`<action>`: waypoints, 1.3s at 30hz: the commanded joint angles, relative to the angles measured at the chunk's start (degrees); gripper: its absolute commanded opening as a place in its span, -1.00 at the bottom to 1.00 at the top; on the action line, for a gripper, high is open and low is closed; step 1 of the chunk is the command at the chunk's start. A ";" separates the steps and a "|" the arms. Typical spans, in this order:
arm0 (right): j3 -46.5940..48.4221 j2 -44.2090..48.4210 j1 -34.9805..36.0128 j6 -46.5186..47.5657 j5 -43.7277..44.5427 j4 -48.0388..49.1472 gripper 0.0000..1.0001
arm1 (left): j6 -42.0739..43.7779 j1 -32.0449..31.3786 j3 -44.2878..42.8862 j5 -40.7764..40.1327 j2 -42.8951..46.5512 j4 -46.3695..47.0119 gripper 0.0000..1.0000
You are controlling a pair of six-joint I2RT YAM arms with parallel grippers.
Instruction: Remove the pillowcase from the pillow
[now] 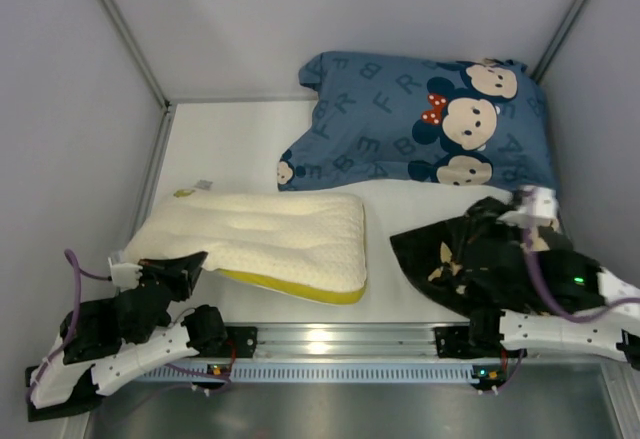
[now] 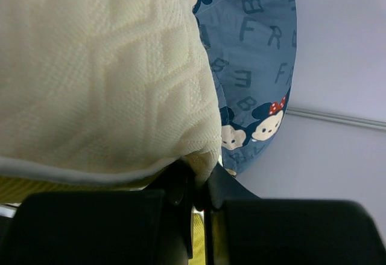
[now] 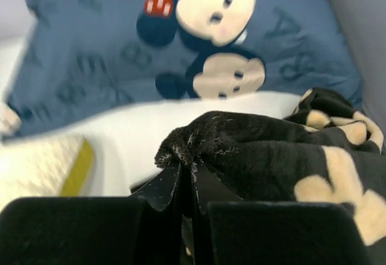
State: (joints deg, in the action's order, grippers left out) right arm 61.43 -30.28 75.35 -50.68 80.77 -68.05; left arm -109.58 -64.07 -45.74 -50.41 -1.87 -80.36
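The cream quilted pillow [image 1: 262, 237] lies bare on the white table, with a yellow edge along its near side. My left gripper [image 1: 188, 265] is shut on its near-left corner; in the left wrist view the fabric of the pillow [image 2: 102, 78] is pinched between the fingertips of the left gripper [image 2: 202, 177]. The black pillowcase [image 1: 468, 256] with tan flowers sits crumpled to the pillow's right, apart from it. My right gripper [image 1: 508, 211] is shut on a raised fold at its far side. In the right wrist view that gripper [image 3: 187, 171] pinches the edge of the pillowcase [image 3: 271, 156].
A larger blue pillow [image 1: 420, 124] with cartoon mice and letters lies at the back right, close behind the pillowcase. Grey walls close in the table [image 1: 230, 149] on the left, back and right. A metal rail [image 1: 340, 339] runs along the near edge between the arm bases.
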 commanded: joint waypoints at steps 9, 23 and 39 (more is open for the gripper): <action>-1.06 -25.34 0.85 -8.13 -15.73 2.22 0.99 | 0.07 0.35 -0.93 -2.59 0.55 -4.63 -1.00; 0.97 -30.25 -2.14 23.68 -45.94 33.50 0.79 | 7.35 0.35 -1.72 -2.41 -0.59 0.89 0.97; -9.04 -51.62 -2.23 20.10 -72.57 54.21 -0.32 | 14.39 0.35 -7.79 2.07 -21.42 4.86 0.98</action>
State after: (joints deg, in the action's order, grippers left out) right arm 54.65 -78.26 73.58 -27.97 18.06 -24.49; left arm -96.66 -63.81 -53.17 -47.16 -22.15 -77.56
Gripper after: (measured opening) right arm 0.372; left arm 0.990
